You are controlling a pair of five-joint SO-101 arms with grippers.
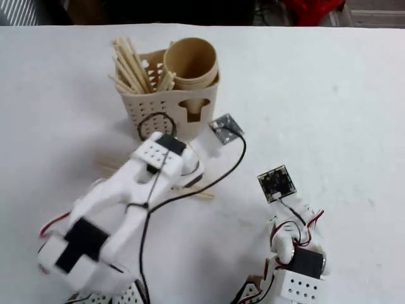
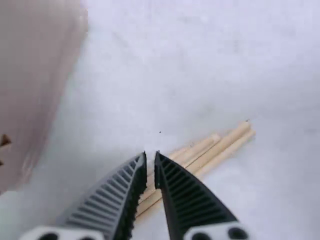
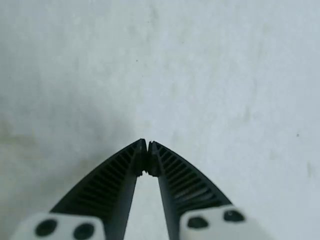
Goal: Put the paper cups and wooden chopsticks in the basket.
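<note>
On white table (image 1: 329, 95), basket (image 1: 158, 107), loose chopsticks (image 2: 225, 145)

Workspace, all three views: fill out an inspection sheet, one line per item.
Surface: white table, matte and lightly marked.
Job's things: perforated beige plastic basket holds a stack of brown paper cups and a bundle of upright wooden chopsticks; a few loose wooden chopsticks lie flat on the table in front of it.
Clutter: nothing seen.
Grippers: left gripper low over the loose wooden chopsticks, jaws closed to a thin slit, nothing seen between them; right gripper shut above the table.
Cables: black cable loops from the left arm across the table.
Surroundings: dark background and a red object beyond the far edge.
</note>
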